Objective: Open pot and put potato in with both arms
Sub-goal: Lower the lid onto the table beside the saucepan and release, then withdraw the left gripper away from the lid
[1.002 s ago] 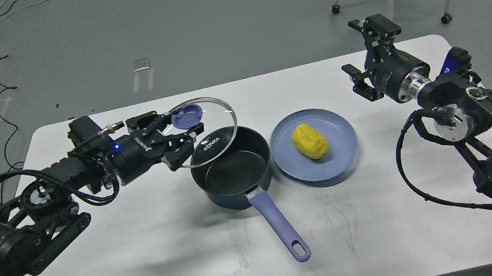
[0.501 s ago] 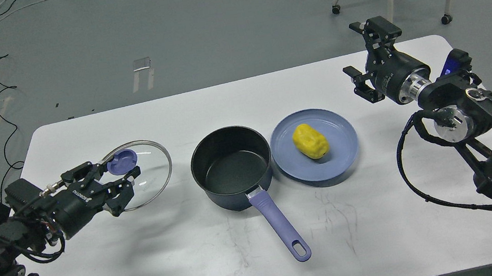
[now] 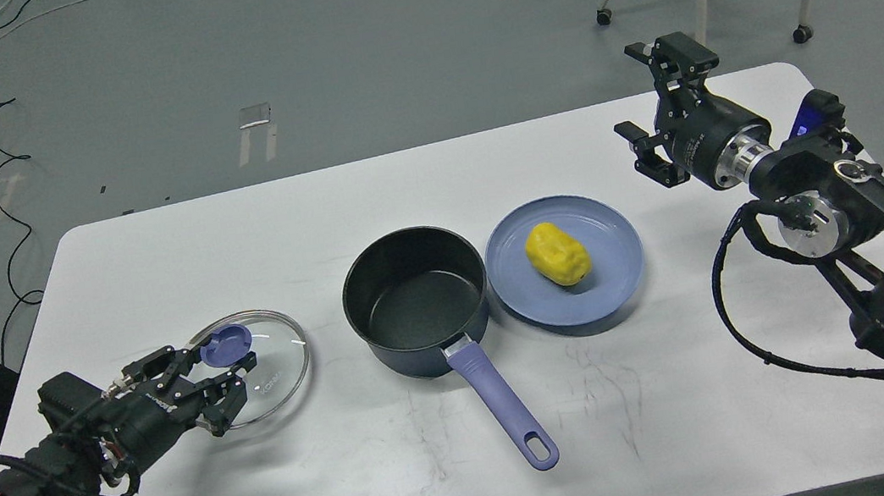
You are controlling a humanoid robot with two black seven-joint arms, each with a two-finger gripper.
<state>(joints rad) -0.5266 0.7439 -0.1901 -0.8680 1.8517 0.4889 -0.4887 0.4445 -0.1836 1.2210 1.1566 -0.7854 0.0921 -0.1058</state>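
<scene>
The left arm's lower links run off the lower left corner of the frame, and the right arm's thick base is cut by the right edge. The black two-finger left hand (image 3: 222, 378) sits at lower left, its fingers clenched on the round lavender knob (image 3: 225, 345) of the clear glass lid (image 3: 273, 362); the left rim of the lid is hidden behind the fingers, and the small lettering on the glass is too faint to read. Whether the lid rests flat on the white tabletop (image 3: 300, 207) or is held just above it cannot be told.

The small dark navy saucepan (image 3: 417, 301) stands uncovered at the centre of the frame, its matte black interior bare, its wall smooth and rounded. Its long lavender-purple handle (image 3: 502, 404), with an oval hole near the tip, points toward the lower right of the frame.

Just to the right, touching or nearly touching the pan's wall, lies a flat round blue plate (image 3: 612, 272) with a low rim. The lumpy bright yellow oval potato (image 3: 556, 253) lies on it, slightly left of the plate's middle.

At upper right the black right hand (image 3: 668, 116) hangs above the tabletop's far right part, released, its two fingers spread wide and grasping nothing. A silver joint ring gleams behind it, with black cable looping below.

Faint grey scuffs mark the tabletop near the handle.
</scene>
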